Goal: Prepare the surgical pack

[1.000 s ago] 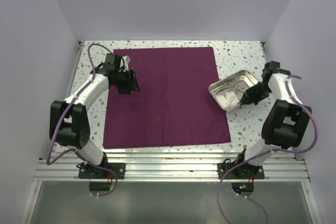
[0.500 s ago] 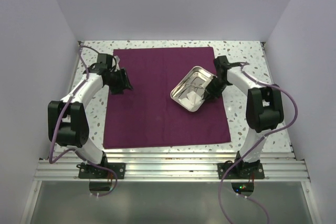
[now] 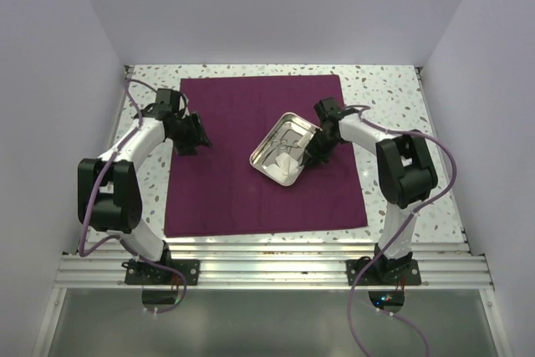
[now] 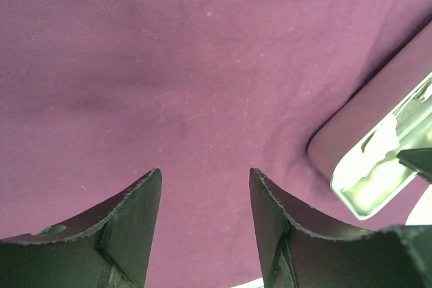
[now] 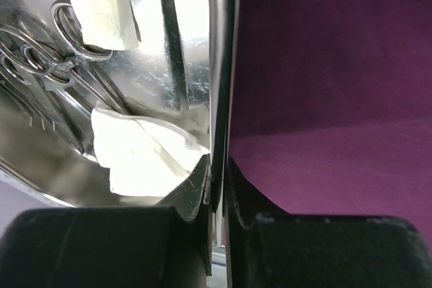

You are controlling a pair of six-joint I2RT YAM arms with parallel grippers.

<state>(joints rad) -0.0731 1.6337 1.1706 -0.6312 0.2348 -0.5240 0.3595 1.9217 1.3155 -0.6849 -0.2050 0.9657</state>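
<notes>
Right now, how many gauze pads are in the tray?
2. One gauze pad lies by the instrument rings toward the far end of the tray; the second pad lies beside the rim that the right gripper pinches. The wrist view crops the tray, so more may be hidden.

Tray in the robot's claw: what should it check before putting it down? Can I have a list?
1. Grip: right claw shut on the steel tray by its rim: ok.
2. Place: tray above the purple cloth: ok.
3. Load: gauze pads and instruments inside the tray: ok.
4. Other arm: left claw open, empty, apart from the tray: ok.
5. Tray resting on the cloth: cannot tell.
</notes>
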